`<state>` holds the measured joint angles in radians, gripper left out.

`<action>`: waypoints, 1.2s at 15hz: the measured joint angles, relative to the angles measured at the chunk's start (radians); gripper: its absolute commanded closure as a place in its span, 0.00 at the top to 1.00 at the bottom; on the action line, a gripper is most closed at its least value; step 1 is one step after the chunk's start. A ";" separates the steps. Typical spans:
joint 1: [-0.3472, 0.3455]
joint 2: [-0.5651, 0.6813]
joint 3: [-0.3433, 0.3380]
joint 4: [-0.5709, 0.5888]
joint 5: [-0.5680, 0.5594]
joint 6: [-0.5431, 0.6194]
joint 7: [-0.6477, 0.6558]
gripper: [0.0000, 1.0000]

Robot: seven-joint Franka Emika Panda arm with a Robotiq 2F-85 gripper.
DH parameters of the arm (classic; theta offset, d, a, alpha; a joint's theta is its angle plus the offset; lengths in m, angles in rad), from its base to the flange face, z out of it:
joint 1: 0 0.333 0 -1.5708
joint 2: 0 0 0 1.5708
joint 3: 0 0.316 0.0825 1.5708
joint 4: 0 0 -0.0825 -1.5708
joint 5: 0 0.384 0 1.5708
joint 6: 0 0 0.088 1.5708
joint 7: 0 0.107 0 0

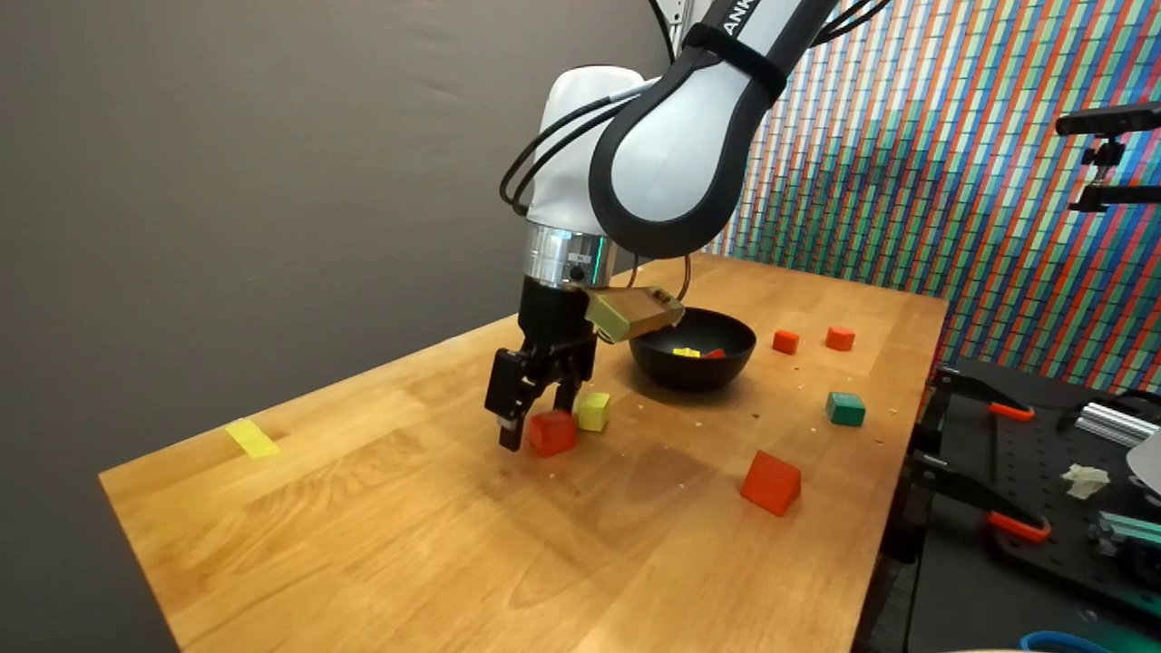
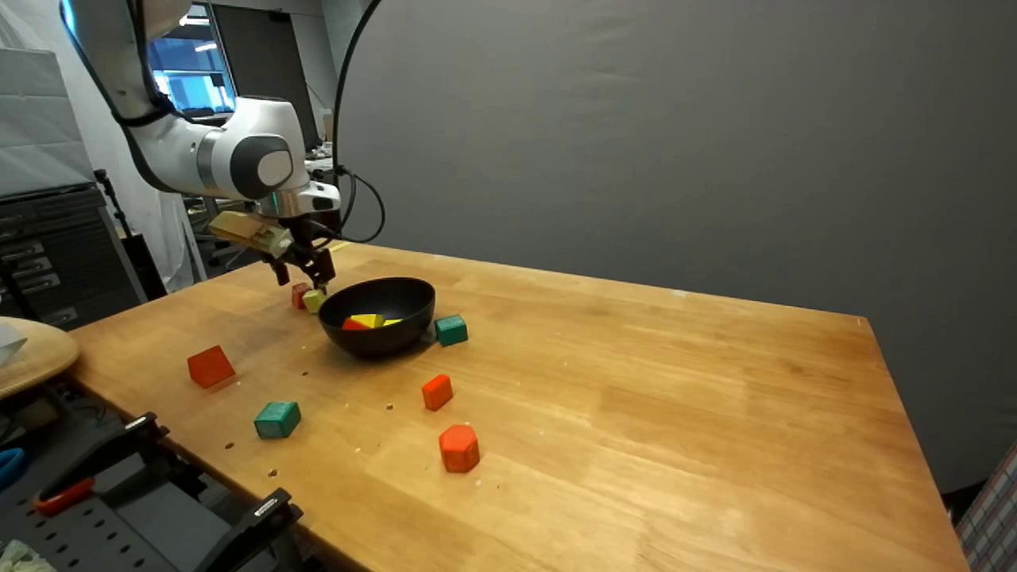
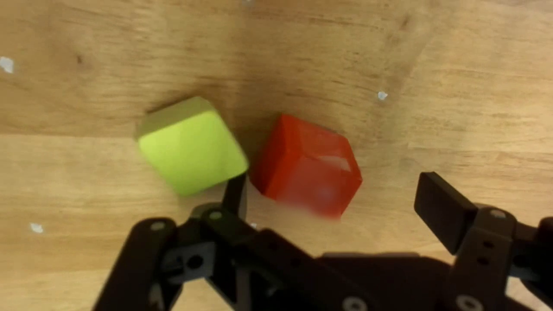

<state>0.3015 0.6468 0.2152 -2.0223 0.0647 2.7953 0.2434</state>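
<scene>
Yellow tape (image 1: 252, 438): flat on the wooden table (image 1: 381, 553), at the edge along the grey wall (image 1: 272, 227); plain in an exterior view, outside the wrist view

Gripper (image 1: 538, 420): low over the table, jaws spread wide, holding nothing; the wrist view shows one finger (image 3: 234, 196) down where the red block (image 3: 306, 166) and the yellow block (image 3: 194, 149) nearly meet, and the second finger (image 3: 445, 211) apart, on the red block's right

Red block: on the table, between the two fingers; only the wrist view shows bare wood between it and the outer finger

Yellow block: just beside the red one, outside the jaws; whether the inner finger touches either block, I cannot tell from any view

Black bowl (image 2: 373, 343): right of those two, yellow and red pieces (image 2: 367, 321) inside; an exterior view alone shows a green block (image 2: 450, 330) just beside it

Red wedge (image 1: 771, 482): apart on the table, in both exterior views, beyond the wrist view

Small orange block (image 1: 785, 341): near a six-sided orange block (image 2: 459, 448), whose six sides are plain only in an exterior view

Second green block (image 1: 845, 408): near the table edge where the clamps (image 1: 970, 492) are

Patterned wall (image 1: 998, 199): at the right, colourful, only in an exterior view
</scene>
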 measured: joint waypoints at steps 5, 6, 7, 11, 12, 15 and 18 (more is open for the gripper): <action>0.041 0.019 -0.014 0.015 0.000 -0.015 0.009 0.66; 0.047 0.017 -0.018 0.016 0.000 -0.015 0.009 0.59; 0.051 0.015 -0.022 0.016 0.000 -0.016 0.010 0.51; 0.081 0.000 -0.056 0.016 -0.013 -0.012 0.013 0.20; 0.094 -0.004 -0.072 0.015 -0.025 -0.009 0.017 0.20; 0.131 -0.029 -0.135 -0.001 -0.074 0.010 0.032 0.20; 0.129 -0.107 -0.185 -0.062 -0.104 0.009 0.035 0.20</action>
<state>0.4304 0.5402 0.0301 -2.0846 -0.0392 2.8039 0.2779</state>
